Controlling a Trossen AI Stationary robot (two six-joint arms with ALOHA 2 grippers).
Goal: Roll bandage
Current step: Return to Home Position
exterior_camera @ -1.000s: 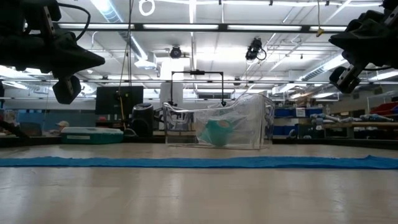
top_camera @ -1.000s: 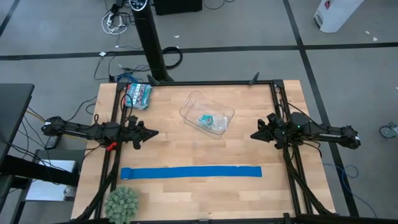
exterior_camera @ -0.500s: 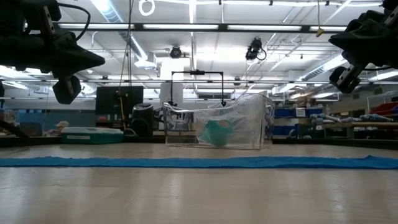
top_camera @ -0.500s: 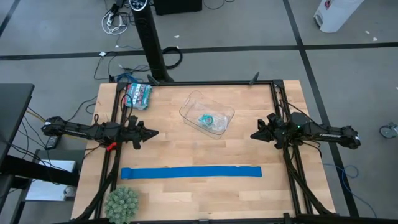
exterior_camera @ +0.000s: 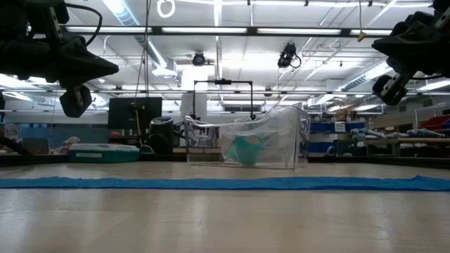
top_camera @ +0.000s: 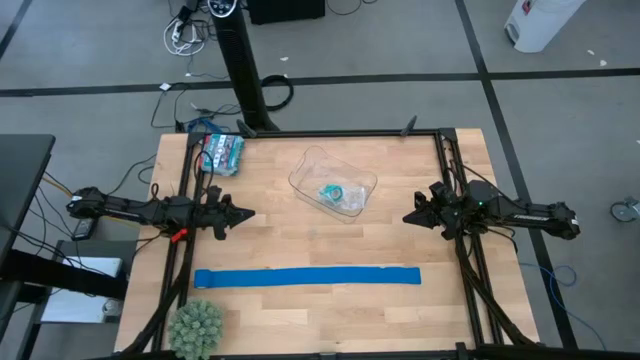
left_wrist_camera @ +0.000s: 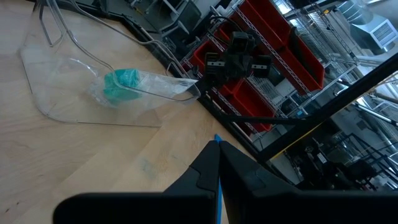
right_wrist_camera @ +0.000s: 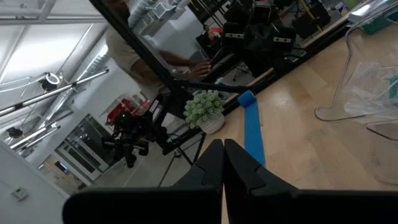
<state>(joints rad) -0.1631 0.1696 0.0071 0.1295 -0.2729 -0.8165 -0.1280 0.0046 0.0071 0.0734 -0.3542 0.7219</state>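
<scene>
The bandage is the long royal-blue strip lying across the near part of the table; it also shows in the low view (exterior_camera: 245, 150) and the left wrist view (left_wrist_camera: 121, 84). My left gripper (top_camera: 248, 213) hovers shut above the table's left side, pointing level toward the right. My right gripper (top_camera: 407, 218) hovers shut above the right side, pointing level toward the left. Neither is near the strip.
The long royal-blue bandage (top_camera: 307, 277) lies flat across the near part of the table. A green spiky plant (top_camera: 195, 326) stands at the near left corner. A teal packet (top_camera: 222, 153) lies at the far left. A person's arm (right_wrist_camera: 183, 70) shows beyond the table's left side.
</scene>
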